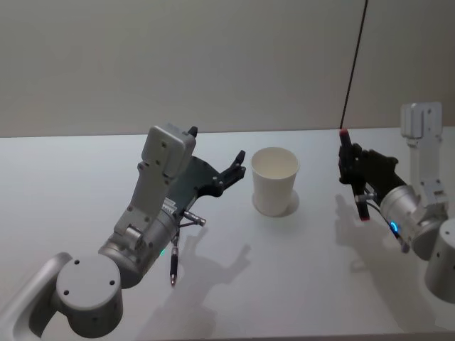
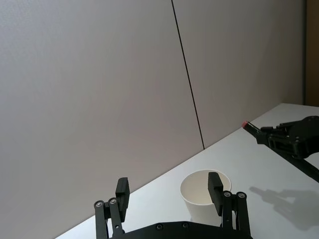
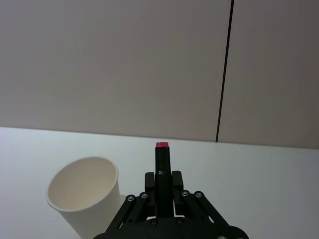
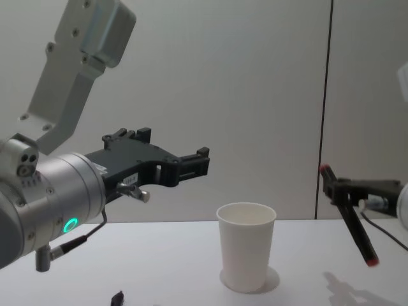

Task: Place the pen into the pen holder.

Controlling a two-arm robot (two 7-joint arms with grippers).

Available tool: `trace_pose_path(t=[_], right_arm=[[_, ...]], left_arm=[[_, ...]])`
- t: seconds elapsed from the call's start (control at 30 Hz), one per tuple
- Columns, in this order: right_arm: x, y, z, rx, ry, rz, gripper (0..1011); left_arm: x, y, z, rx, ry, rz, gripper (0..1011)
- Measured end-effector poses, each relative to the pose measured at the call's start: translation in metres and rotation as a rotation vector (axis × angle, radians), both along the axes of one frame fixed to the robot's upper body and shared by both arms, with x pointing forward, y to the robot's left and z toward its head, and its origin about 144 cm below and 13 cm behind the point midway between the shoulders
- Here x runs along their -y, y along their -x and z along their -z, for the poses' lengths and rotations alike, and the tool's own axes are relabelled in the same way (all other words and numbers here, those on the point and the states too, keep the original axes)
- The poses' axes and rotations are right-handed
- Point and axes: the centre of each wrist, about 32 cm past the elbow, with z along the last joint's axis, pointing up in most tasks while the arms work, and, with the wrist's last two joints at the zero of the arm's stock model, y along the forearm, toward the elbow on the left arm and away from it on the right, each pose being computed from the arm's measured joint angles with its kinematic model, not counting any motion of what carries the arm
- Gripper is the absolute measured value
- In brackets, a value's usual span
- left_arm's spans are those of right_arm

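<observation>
Chest view: right fingers pinch pen near pen holder; left fingers spread.

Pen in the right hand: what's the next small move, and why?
Probably shift the right hand toward the robot's left until the pen hangs over the pen holder, before lowering. It grips the pen tilted and clear of the table, but off to the holder's right. The left hand hovers open on the other side, so stop short of it.
</observation>
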Motion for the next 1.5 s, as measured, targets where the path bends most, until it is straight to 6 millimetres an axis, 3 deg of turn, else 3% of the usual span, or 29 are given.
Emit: trace_pose_path(t=[0.53,0.93,1.5], right_arm=[[-0.021,-0.005,0.002,0.247,-0.054,-0.06,185],[-0.046,-0.031,0.012,0.426,-0.083,-0.111,185],[-0.071,-0.054,0.037,0.506,-0.066,-0.154,185]], left_arm=[[0.0,0.0,0.0,0.0,0.0,0.0,1004],[0.0,0.0,0.0,0.0,0.0,0.0,1004],[0.0,0.0,0.0,0.0,0.0,0.0,1004]])
